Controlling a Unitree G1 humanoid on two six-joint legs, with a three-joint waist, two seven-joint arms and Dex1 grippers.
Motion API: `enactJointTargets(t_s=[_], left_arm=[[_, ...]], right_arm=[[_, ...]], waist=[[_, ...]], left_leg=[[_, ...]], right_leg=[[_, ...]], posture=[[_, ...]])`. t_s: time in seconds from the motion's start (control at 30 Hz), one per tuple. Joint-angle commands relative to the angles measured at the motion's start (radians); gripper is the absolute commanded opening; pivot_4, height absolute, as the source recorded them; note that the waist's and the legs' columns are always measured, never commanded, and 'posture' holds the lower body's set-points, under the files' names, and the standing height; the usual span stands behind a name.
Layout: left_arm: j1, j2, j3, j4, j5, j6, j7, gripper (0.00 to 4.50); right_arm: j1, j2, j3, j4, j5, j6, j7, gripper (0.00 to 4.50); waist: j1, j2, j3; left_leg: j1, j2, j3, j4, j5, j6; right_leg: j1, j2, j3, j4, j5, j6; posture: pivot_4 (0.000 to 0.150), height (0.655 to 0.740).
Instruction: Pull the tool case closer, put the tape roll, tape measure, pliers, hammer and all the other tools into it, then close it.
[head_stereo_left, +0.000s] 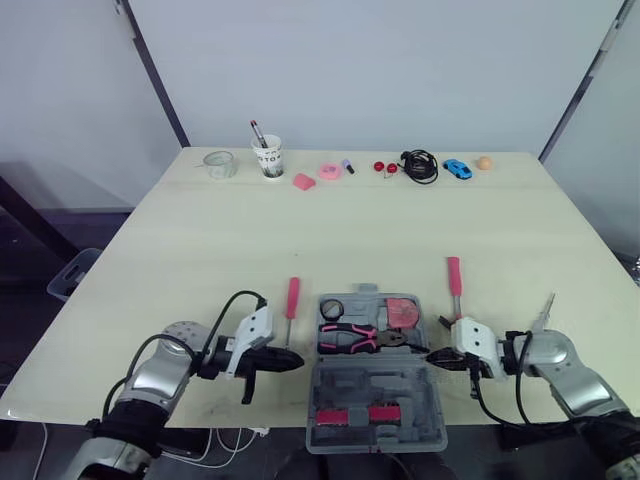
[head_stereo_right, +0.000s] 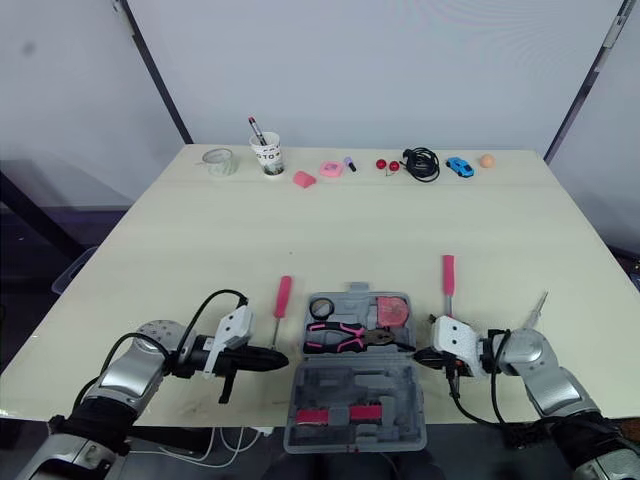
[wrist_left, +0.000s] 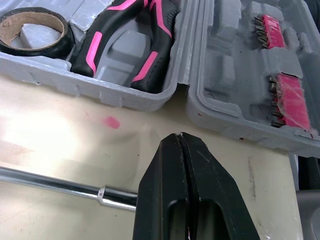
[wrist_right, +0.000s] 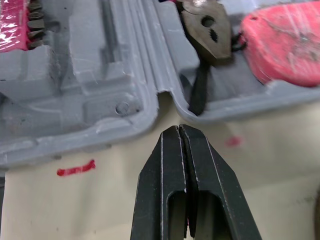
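Left eye view looks down on a pale cream tabletop, smooth and matte, in a room of plain white walls crossed by dark slanting poles. At the middle of the near edge lies the tool case, open flat, made of grey moulded plastic with shaped recesses. Its far half holds a black tape roll with a brown cardboard core, pliers with glossy black and pink grips, and a rounded pink-red tape measure. Its near half carries two red bit holders. A screwdriver with a pink handle and a chrome shaft lies on the tabletop just left of the case, and another pink-handled tool lies just right of it. The left gripper points at the case's left side with its black fingers pressed together, holding nothing. The right gripper points at the case's right side with its fingers likewise together and empty. Along the far edge stand a paper cup, a coiled black cable and a small blue toy car.
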Motion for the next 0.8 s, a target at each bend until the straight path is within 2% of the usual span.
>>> enactJointTargets(t_s=[0.03,0.8], left_arm=[[-0.016,-0.005,-0.006,0.004,0.006,-0.015,-0.004,0.05],[-0.037,-0.059,-0.041,0.029,0.048,-0.001,0.033,0.05]], right_arm=[[-0.020,0.008,0.008,0.005,-0.008,-0.019,0.003,0.01],[-0.016,0.022,0.015,0.035,-0.025,-0.043,-0.006,0.01]], waist=[[0.000,0.000,0.000],[-0.001,0.000,0.000]], left_leg=[[0.000,0.000,0.000,0.000,0.000,0.000],[0.000,0.000,0.000,0.000,0.000,0.000]], right_leg=[[0.000,0.000,0.000,0.000,0.000,0.000],[0.000,0.000,0.000,0.001,0.000,0.001]], posture=[[0.150,0.7400],[0.150,0.7400]])
